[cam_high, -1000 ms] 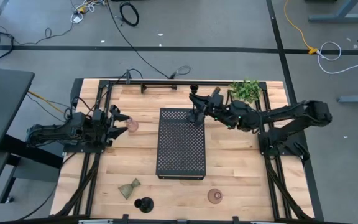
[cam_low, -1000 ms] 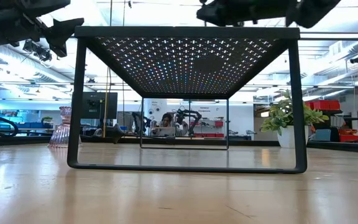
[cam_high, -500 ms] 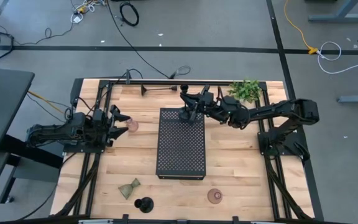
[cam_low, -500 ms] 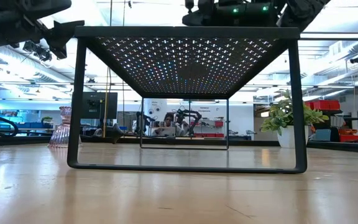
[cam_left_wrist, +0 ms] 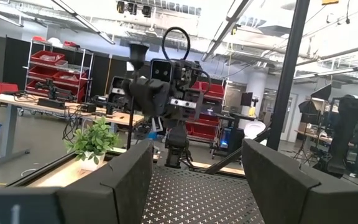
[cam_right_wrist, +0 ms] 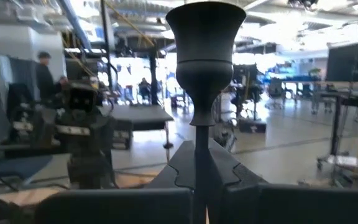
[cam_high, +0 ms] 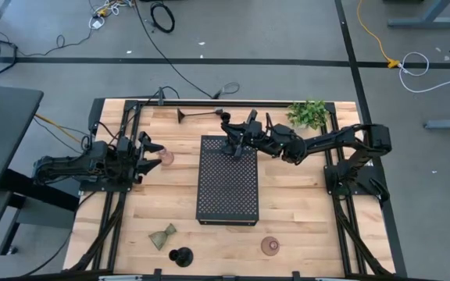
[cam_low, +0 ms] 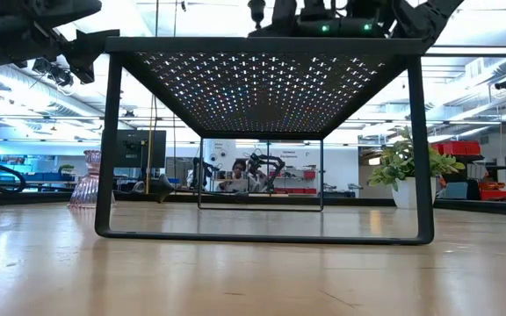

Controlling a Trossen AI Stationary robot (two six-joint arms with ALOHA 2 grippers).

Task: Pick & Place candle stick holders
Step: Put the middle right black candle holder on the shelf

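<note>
Wooden table (cam_high: 295, 203) carries perforated tray (cam_high: 227, 181). Right gripper (cam_high: 235, 137) clamped on slim black holder (cam_high: 226, 134), now shifted further left, held over tray's far edge. Left gripper (cam_high: 153, 151) parked unchanged, fingers spread, beside pinkish glass holder (cam_high: 166, 158).

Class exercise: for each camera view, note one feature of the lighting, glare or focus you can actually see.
High view: even light, weak shadows on the table. Low view: backlit tray, bright room showing through its holes, glossy reflections on the wood. Right wrist view: black candle holder sharp, room behind soft. Left wrist view: own fingers blurred.
</note>
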